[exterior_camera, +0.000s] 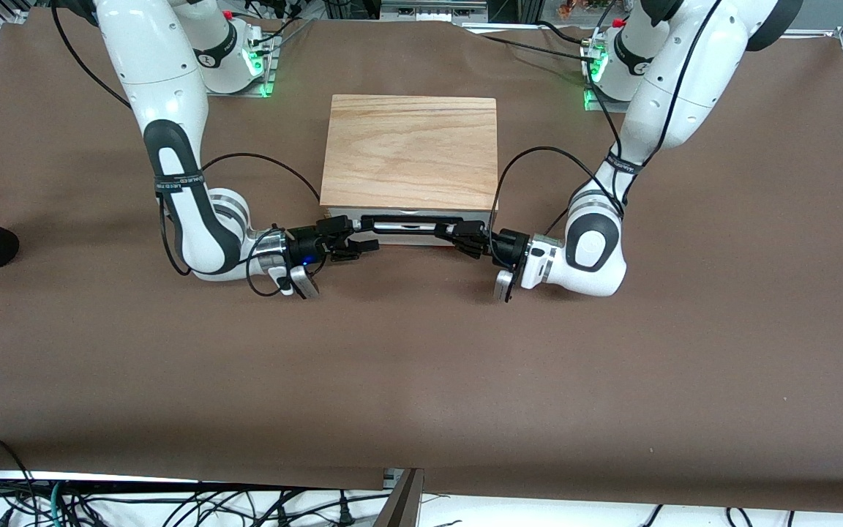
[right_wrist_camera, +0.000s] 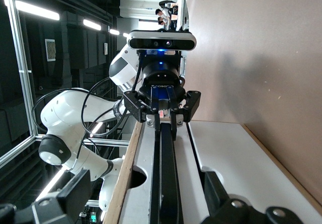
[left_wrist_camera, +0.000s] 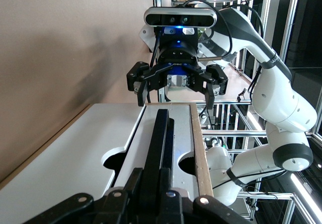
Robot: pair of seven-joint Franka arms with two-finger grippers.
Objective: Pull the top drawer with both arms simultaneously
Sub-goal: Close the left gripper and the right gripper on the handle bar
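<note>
Left pincer (exterior_camera: 458,236) pinching handle (exterior_camera: 407,223) of top drawer (exterior_camera: 392,233); right pincer (exterior_camera: 352,238) spread around it; no legible writing.

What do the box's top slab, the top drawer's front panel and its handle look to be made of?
Top slab: light wood with clear grain, matte, possibly veneer. Top drawer front panel: smooth white board, likely painted or laminated; no grain shows. Handle: thin black bar, slightly glossy, metal or plastic, cannot tell which.

top drawer (exterior_camera: 408,227): white front, black bar handle (left_wrist_camera: 157,148), barely out under wood top.
</note>
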